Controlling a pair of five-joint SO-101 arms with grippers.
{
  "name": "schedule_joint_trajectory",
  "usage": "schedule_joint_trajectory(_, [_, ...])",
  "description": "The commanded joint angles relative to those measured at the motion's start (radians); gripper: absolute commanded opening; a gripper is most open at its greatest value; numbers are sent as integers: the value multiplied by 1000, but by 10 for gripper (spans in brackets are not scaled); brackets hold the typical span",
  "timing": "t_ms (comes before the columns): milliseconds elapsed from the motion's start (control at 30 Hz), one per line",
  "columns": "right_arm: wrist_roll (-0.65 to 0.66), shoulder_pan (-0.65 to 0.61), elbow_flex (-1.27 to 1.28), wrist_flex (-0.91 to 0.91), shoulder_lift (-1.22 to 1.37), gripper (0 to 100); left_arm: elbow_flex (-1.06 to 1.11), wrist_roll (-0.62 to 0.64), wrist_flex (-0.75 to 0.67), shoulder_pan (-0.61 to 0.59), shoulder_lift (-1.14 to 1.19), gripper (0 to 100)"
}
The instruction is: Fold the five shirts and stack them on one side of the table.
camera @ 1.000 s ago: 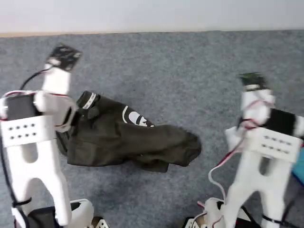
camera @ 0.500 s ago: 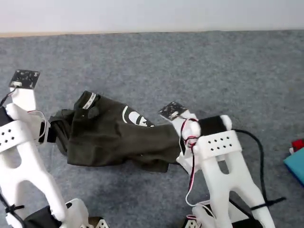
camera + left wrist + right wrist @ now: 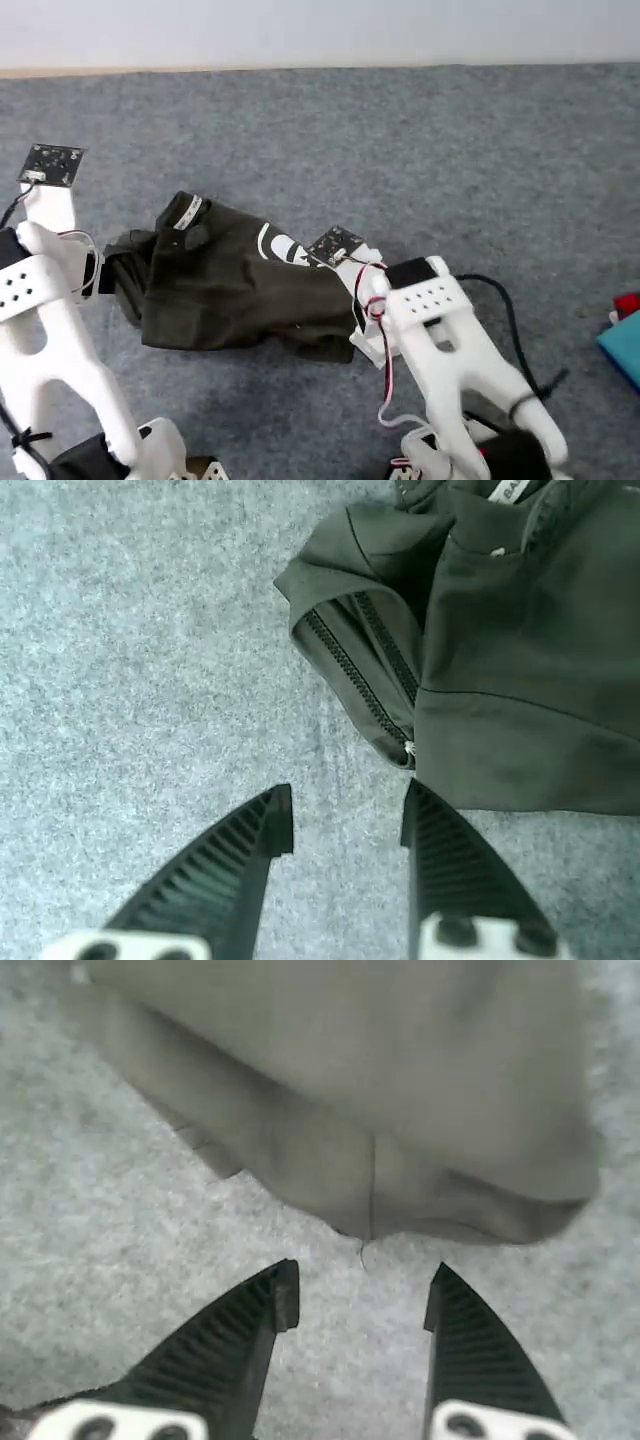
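Observation:
A dark olive shirt (image 3: pixel 245 285) lies crumpled on the grey carpeted table, with a white print and a neck label showing. Its zipped edge (image 3: pixel 365 675) lies just ahead of my left gripper (image 3: pixel 345 825), which is open above bare carpet at the shirt's left end. My left arm (image 3: pixel 45 290) stands at the left of the high view. My right gripper (image 3: pixel 360 1295) is open just above the carpet, right at the hem of the shirt (image 3: pixel 370 1110). In the high view my right arm (image 3: pixel 420 320) covers the shirt's right end.
A blue object (image 3: pixel 622 345) with something red (image 3: pixel 627 303) beside it sits at the table's right edge. Bare grey carpet (image 3: pixel 450 150) stretches behind the shirt up to the pale wall. The arm bases stand along the front edge.
My right arm swung from the right side across to the shirt's right end and now covers it. My left arm drew back to the left, off the shirt.

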Motion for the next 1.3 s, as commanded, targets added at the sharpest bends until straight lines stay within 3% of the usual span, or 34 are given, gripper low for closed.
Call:
schedule_joint_trajectory(0, [-5,-2,-86,-48,114,214,-4,2,-17,-5,-12,184])
schedule_joint_trajectory(200, [-5,24,-109,-176,272,214,-4,2,-11,-6,-12,184])
schedule_joint_trajectory(500, [-5,64,-109,-251,295,205,-2,2,-15,-38,-3,184])
schedule_joint_trajectory(733, [-3,64,-110,-266,291,20,-2,2,-17,-34,-3,184])
schedule_joint_trajectory(800, [9,67,-110,-259,286,10,-2,2,-17,-34,-3,184])
schedule_joint_trajectory(967, [55,81,-181,-162,285,9,-2,2,-17,-34,-3,184])
schedule_joint_trajectory(1267, [60,160,-609,157,286,9,-10,-41,-15,-32,-12,184])
